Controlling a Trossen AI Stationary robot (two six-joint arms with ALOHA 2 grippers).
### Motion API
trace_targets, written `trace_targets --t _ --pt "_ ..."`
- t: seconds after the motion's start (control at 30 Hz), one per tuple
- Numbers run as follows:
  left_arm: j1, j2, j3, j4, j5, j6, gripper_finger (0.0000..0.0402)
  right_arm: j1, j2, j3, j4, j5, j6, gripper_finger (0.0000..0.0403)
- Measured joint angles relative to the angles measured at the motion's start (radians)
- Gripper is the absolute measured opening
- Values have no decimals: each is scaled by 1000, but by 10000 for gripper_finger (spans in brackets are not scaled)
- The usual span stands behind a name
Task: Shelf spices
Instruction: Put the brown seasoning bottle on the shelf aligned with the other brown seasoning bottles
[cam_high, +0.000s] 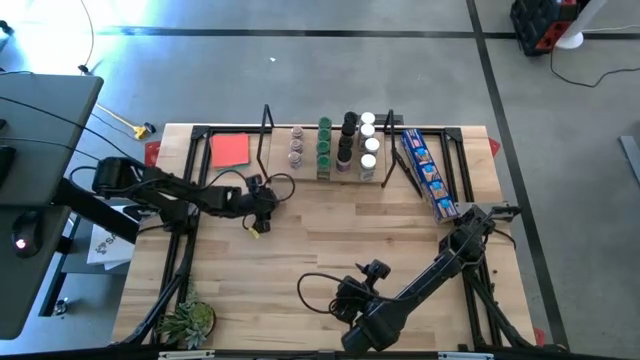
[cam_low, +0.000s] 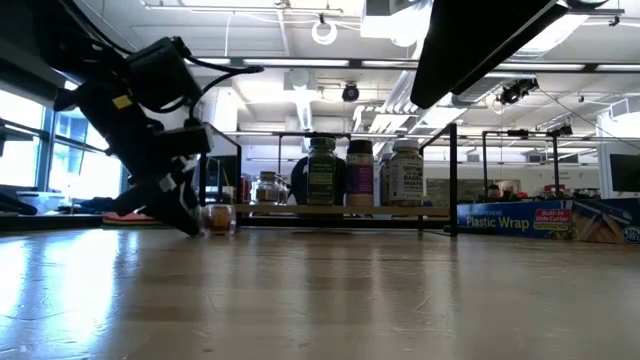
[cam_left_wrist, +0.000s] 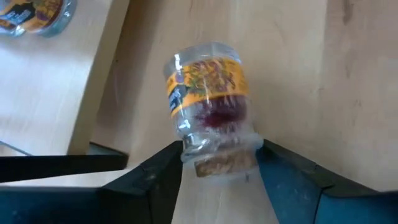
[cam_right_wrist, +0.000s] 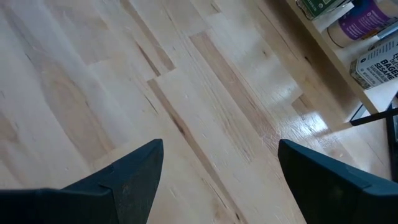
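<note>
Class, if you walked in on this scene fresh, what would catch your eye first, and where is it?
Probably the left gripper, its jaws around the cork end of a small clear jar with a yellow label, low over the table in front of the shelf. Next, the spice jars clustered on that shelf, beside a red card.

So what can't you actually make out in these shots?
- Jar in the left gripper: label text blurred in the left wrist view; whether it is gripped or just touched is unclear.
- Same jar in the low view: the arm hides most of it.
- Rear jars on the shelf: front jars block them in the low view.
- Right gripper: the arm hides it from above.
</note>
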Motion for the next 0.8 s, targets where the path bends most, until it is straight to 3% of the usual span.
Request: trace_targets --t 0.37,0.8 --pt "-15 -9 18 2 32 -61 116 0 0 0 0 0 0 312" --pt "-74 -11 116 -61 47 -76 83 6 0 0 8 -6 0 312"
